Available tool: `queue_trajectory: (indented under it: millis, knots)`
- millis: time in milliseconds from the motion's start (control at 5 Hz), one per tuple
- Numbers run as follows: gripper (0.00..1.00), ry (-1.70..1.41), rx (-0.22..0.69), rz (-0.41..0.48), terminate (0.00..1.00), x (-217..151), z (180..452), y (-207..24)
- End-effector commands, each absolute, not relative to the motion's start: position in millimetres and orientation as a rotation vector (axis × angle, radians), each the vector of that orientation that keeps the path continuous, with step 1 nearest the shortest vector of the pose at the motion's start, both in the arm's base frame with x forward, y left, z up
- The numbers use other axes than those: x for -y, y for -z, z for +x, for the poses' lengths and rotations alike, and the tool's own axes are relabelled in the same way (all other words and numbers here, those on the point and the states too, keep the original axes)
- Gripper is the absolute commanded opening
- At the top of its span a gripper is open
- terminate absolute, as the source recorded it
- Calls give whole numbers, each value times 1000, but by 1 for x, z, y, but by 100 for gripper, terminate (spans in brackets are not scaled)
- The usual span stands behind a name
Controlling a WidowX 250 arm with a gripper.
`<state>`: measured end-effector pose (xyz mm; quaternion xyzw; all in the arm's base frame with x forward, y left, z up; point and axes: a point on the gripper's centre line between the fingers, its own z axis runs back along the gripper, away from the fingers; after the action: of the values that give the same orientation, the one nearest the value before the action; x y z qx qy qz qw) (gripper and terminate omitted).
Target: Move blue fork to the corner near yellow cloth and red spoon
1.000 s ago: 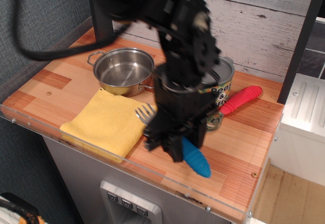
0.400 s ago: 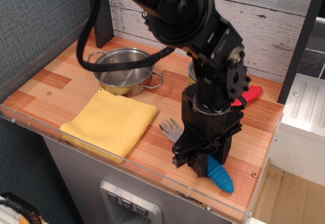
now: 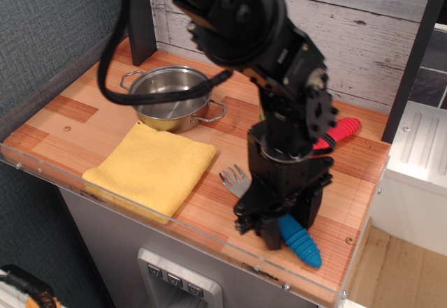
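The blue fork lies low over the front right of the table, its tines (image 3: 234, 179) pointing left and its blue handle (image 3: 300, 242) pointing toward the front right corner (image 3: 335, 280). My gripper (image 3: 269, 225) stands straight over the fork's middle and is open around it. The yellow cloth (image 3: 150, 168) lies folded at the front left, apart from the fork. The red spoon (image 3: 336, 133) lies at the back right, with its bowl end hidden behind my arm.
A steel pot (image 3: 171, 98) stands behind the cloth. A clear acrylic edge (image 3: 174, 228) runs along the table's front. A dark post (image 3: 140, 22) stands at the back left, and a plank wall closes the back.
My gripper carried the blue fork from beside the cloth to the right, toward the front right corner. In the last half second it has barely moved.
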<state>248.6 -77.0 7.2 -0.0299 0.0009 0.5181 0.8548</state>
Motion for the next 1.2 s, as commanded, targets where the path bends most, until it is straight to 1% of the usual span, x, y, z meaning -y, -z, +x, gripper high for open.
queue_trajectory:
  millis: [0, 200, 400, 600, 800, 1000]
  knots:
    - [100, -1033, 49, -95, 0, 76, 259, -38]
    - [100, -1000, 96, -103, 0, 71, 258, -56]
    - [100, -948, 135, -68, 0, 62, 254, -74]
    - [100, -854, 158, -24, 0, 43, 247, -89]
    - [100, -702, 150, 32, 0, 22, 242, -105]
    - [100, -667, 152, 22, 0, 1, 237, -116]
